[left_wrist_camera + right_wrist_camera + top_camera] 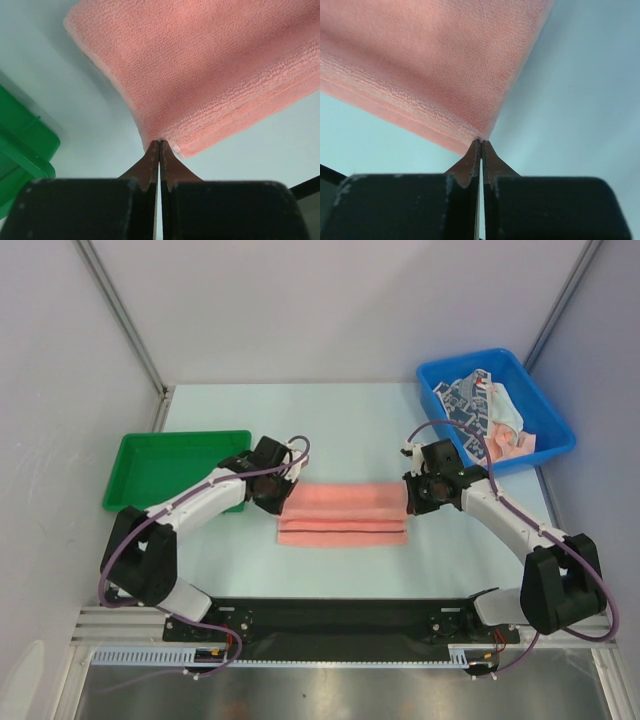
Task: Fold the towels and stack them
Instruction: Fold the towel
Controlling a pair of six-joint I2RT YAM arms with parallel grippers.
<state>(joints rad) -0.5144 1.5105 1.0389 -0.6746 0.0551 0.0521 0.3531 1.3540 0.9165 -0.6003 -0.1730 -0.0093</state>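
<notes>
A pink towel (343, 513) lies in the middle of the table (340, 430). It is folded into a long strip that runs from left to right. A dark line runs along it near its front side, where one layer sits on another. The left gripper (285, 502) is at the left end of the pink towel. Its two fingers (152, 160) are pressed together, and their tips pinch the towel right at a corner. The right gripper (408, 495) is at the right end of the pink towel. Its fingers (472, 160) are pressed together too, and their tips pinch the corner there. The towel's held edge is lifted off the table between the two grippers. The wrist pictures show its fuzzy top and the folded layers along its edge. A green tray (182, 435) sits to the left of the pink towel, a little farther back, and it does not touch it. A blue bin (540, 454) sits to the right of the pink towel, farther back, well apart from it. In the bin are a patterned towel (465, 395) in dark blue and white, a white towel (507, 405), and some pink cloth (507, 445), all in a loose heap.
</notes>
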